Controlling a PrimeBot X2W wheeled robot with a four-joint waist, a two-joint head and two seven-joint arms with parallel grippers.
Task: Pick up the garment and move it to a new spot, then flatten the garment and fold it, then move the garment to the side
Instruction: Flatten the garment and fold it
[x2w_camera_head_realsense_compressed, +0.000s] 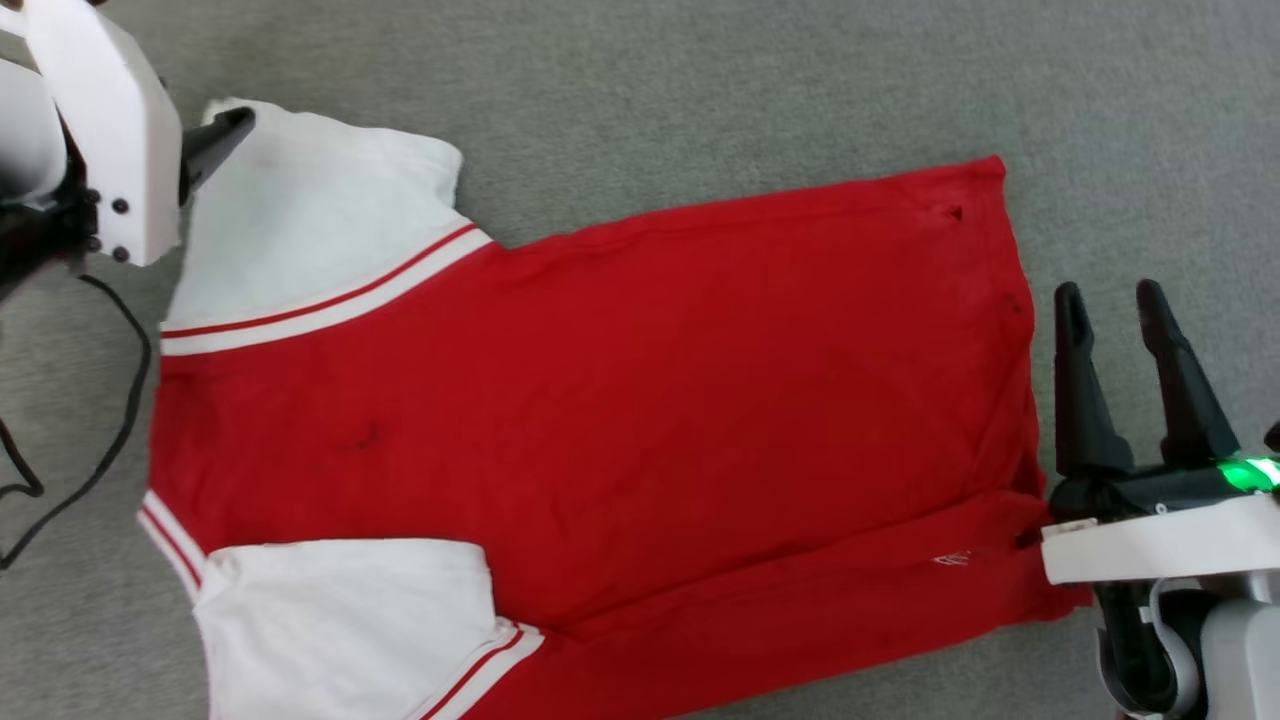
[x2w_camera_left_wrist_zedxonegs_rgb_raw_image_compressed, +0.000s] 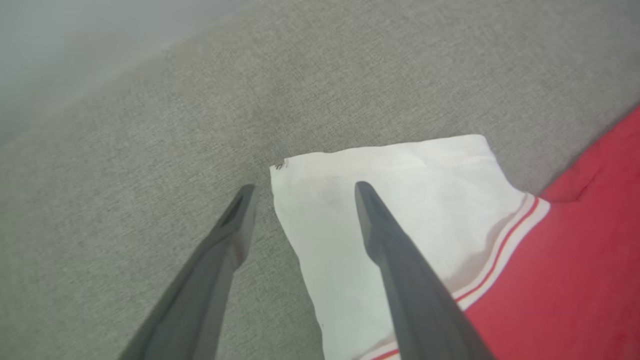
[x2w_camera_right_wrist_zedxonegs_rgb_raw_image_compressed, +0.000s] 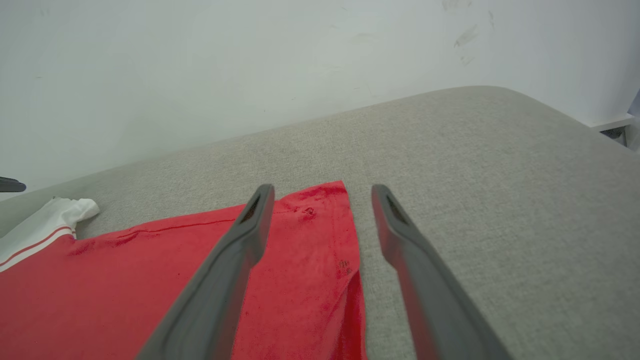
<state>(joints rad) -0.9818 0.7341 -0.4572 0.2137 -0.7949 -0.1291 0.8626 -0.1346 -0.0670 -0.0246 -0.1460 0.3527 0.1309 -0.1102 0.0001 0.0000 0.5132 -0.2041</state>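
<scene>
Garment (x2w_camera_head_realsense_compressed: 600, 400), red with white sleeves, spread flat on a grey fabric surface (x2w_camera_head_realsense_compressed: 700, 90), plain red side up: neck end to the left, hem (x2w_camera_head_realsense_compressed: 1015, 330) to the right. One sleeve (x2w_camera_head_realsense_compressed: 310, 230) lies at the far left and the other (x2w_camera_head_realsense_compressed: 340, 620) at the near left, each joined to the body by red-and-white stripe trim (x2w_camera_head_realsense_compressed: 330, 305). A long crease (x2w_camera_head_realsense_compressed: 800, 570) runs along the near side of the body. Left gripper (x2w_camera_left_wrist_zedxonegs_rgb_raw_image_compressed: 303, 190) at the far-left sleeve, released, nothing between its fingers: one finger over the white cloth, the other over the bare surface just beside the sleeve's edge. Right gripper (x2w_camera_head_realsense_compressed: 1109, 290) just right of the hem, likewise released and empty; in its wrist view one finger lies over the far-right corner of the red cloth, the other over the surface. Whether any fingertip touches the cloth cannot be told. A black cable (x2w_camera_head_realsense_compressed: 147, 350) trails at the left; a pale wall (x2w_camera_right_wrist_zedxonegs_rgb_raw_image_compressed: 200, 65) stands beyond the surface.
</scene>
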